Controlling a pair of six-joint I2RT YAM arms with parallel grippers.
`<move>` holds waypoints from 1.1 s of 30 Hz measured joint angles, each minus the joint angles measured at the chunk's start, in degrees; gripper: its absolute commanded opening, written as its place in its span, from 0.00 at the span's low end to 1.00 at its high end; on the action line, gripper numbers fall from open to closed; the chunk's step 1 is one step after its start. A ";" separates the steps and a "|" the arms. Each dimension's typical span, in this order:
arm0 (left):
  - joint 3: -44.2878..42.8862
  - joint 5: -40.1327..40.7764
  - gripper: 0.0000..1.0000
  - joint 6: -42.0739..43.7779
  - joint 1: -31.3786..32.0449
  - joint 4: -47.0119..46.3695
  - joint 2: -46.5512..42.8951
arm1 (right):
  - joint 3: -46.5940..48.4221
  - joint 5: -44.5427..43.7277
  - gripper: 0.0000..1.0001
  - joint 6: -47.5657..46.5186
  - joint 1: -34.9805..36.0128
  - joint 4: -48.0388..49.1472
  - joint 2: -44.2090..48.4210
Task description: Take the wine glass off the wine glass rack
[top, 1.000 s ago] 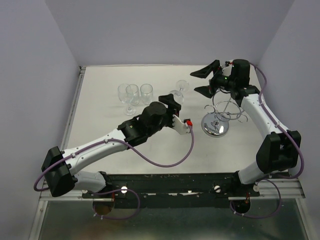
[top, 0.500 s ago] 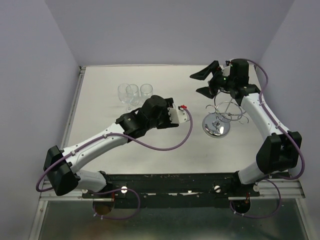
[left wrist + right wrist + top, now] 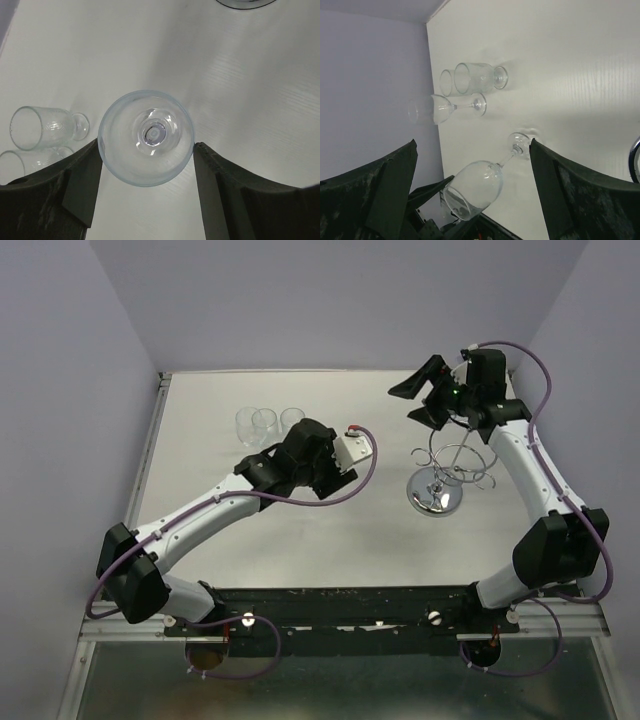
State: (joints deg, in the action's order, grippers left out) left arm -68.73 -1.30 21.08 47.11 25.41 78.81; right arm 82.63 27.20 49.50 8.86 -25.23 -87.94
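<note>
Walls of pale lilac enclose the white table. We see the left gripper clasping the wine glass by its bowl, left of the rack; the right gripper gapes wide near it.

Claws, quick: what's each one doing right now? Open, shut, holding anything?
Left claw: closed around the bowl of a wine glass.
Right claw: wide open, holding nothing.
</note>
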 measured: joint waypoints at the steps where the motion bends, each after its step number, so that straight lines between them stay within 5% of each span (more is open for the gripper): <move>1: -0.39 -0.72 0.00 -1.29 -0.52 0.11 0.39 | 0.61 -0.76 1.00 -0.98 -0.11 -0.87 0.02; 12: -0.59 -1.49 0.00 -11.15 -4.22 -0.04 0.46 | 3.56 -5.31 1.00 -13.22 -0.17 -3.26 3.17; 33: -1.73 15.61 0.00 -21.86 -11.91 -5.88 0.87 | 3.45 -11.21 1.00 -22.32 -0.17 -3.17 3.30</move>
State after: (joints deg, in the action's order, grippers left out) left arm -70.46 14.31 -0.78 35.20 19.53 79.68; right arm 86.08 15.99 27.18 8.69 -28.40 -84.64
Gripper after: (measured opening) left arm 0.740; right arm 0.998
